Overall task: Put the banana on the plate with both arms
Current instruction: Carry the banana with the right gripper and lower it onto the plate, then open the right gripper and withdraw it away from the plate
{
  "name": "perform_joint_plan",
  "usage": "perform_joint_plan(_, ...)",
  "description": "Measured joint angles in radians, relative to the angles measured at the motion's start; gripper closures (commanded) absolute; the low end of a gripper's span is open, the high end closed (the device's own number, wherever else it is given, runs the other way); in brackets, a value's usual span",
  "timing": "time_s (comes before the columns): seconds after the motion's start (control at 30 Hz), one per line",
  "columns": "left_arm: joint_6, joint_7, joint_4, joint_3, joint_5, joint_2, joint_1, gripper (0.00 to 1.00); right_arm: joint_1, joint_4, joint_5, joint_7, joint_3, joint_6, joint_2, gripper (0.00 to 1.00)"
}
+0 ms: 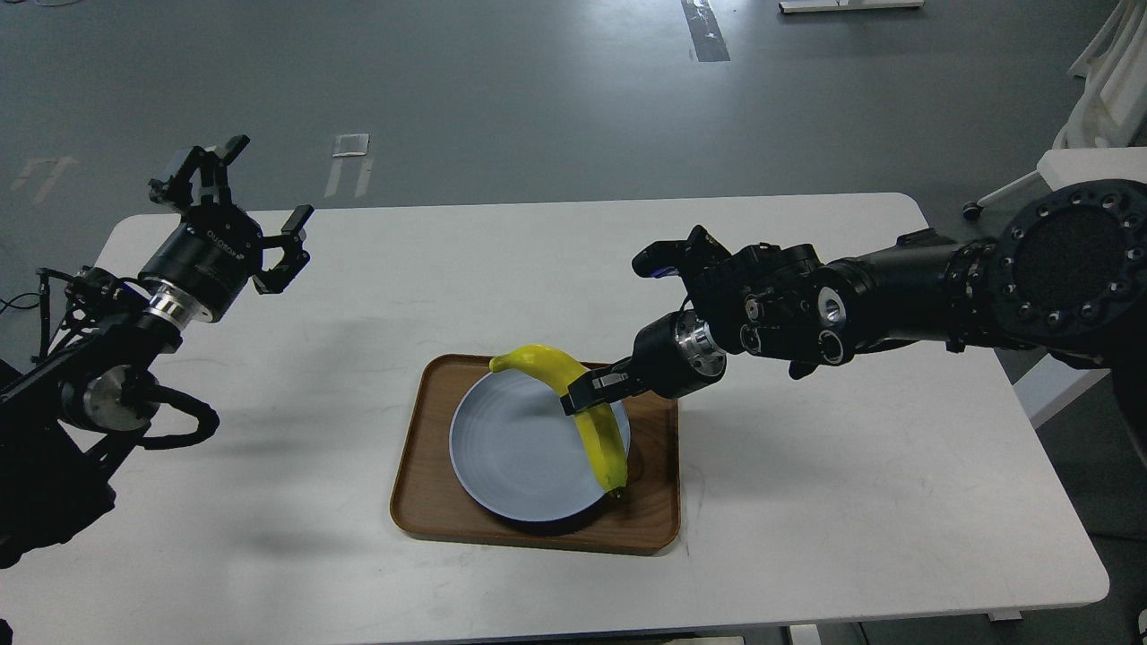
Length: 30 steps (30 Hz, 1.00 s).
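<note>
The yellow banana (599, 439) hangs over the right side of the pale blue-grey plate (515, 448), stem toward the back, dark tip near the plate's front right rim. My right gripper (587, 391) is shut on the banana's middle and holds it at or just above the plate; I cannot tell if it touches. My left gripper (242, 193) is open and empty, raised over the table's far left corner, well away from the plate.
The plate sits in a rectangular brown wood-grain tray (430, 515) in the middle of the white table (851, 502). Grey floor lies beyond the table's far edge. A white frame stands at the far right.
</note>
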Motion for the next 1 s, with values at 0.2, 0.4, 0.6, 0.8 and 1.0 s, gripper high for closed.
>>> perform_joint_plan(0.2, 0.000, 0.000, 0.000, 0.000, 0.000, 0.000, 0.000, 0.00, -0.005, -0.001, 0.006, 0.000, 0.000, 0.001, 0.000, 0.26)
perform_joint_plan(0.4, 0.000, -0.001, 0.000, 0.000, 0.000, 0.003, 0.000, 0.00, -0.005, -0.001, 0.032, 0.000, 0.003, 0.002, 0.000, 0.05)
perform_joint_plan(0.6, 0.000, -0.001, 0.000, 0.000, 0.000, 0.005, 0.000, 0.00, 0.012, -0.012, 0.049, 0.000, 0.066, 0.002, 0.000, 0.04)
perform_joint_plan(0.8, 0.000, -0.001, 0.000, 0.000, 0.000, 0.001, 0.000, 0.00, -0.063, -0.037, 0.121, 0.000, 0.315, -0.003, -0.184, 0.04)
perform_joint_plan(1.0, 0.000, 0.003, 0.000, 0.010, 0.001, -0.021, 0.000, 0.00, -0.303, -0.031, 0.247, 0.000, 0.647, -0.003, -0.382, 0.04)
